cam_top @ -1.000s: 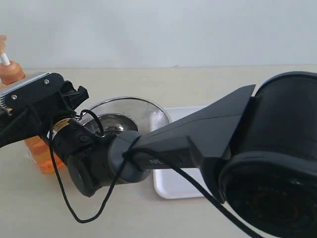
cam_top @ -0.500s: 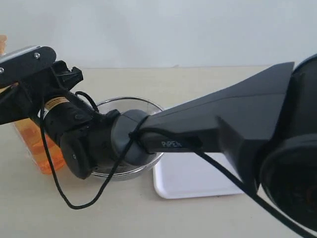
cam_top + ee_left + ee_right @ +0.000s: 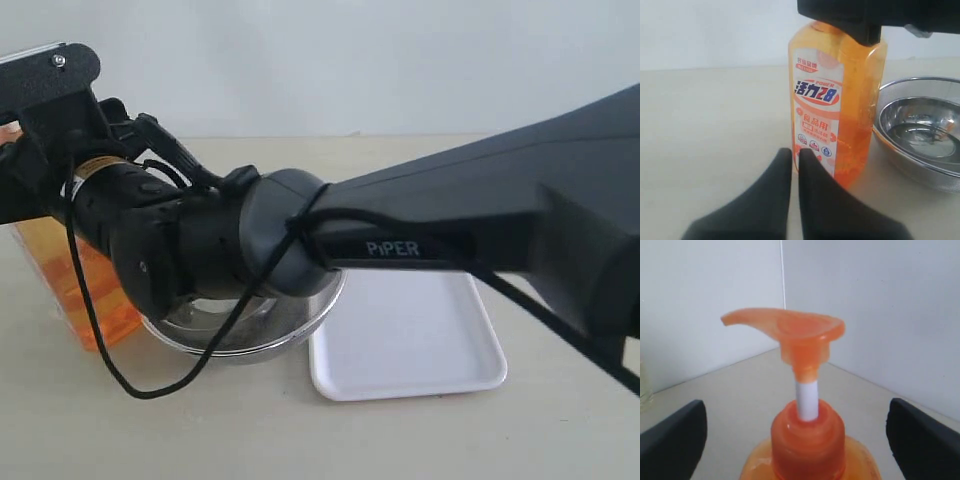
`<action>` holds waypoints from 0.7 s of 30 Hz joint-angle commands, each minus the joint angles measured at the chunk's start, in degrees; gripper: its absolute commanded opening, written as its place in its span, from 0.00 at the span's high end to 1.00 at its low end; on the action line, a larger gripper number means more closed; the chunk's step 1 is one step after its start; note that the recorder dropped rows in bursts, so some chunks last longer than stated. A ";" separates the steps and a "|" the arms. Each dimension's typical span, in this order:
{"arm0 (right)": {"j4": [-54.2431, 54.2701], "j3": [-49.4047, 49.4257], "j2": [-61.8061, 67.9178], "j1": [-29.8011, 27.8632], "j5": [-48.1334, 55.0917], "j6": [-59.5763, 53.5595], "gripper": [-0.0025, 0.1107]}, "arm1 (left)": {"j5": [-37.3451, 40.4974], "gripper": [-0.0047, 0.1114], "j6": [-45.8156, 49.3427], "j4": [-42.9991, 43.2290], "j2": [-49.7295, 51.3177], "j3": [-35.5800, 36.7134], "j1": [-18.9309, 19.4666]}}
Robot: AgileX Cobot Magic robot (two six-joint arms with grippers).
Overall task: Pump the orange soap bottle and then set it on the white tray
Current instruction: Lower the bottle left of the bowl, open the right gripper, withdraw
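Tall translucent orange soap bottle (image 3: pixel 45 265) stood at the exterior view's left edge.
We saw its white-and-red label (image 3: pixel 815 110) and raised pump (image 3: pixel 790 332); right gripper (image 3: pixel 799 432) spread either side, left gripper (image 3: pixel 795 162) pinched together.

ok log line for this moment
right gripper open, flanking pump stem | left gripper shut by orange soap bottle | bottle not on white tray

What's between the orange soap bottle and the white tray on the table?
A round steel bowl sits between the orange soap bottle and the white tray; the exterior view shows it, partly hidden by the right arm.
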 commanded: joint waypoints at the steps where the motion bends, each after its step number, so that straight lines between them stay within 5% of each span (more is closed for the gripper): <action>1: 0.00 -0.26 -1.84 -0.09 1.71 -1.49 0.20 | 0.02 0.92 0.17 -0.26 -0.19 0.14 0.19; 21: 3.88 -0.26 -12.52 -0.21 24.49 -4.53 0.21 | 0.02 0.92 0.17 -0.26 -0.19 0.14 0.19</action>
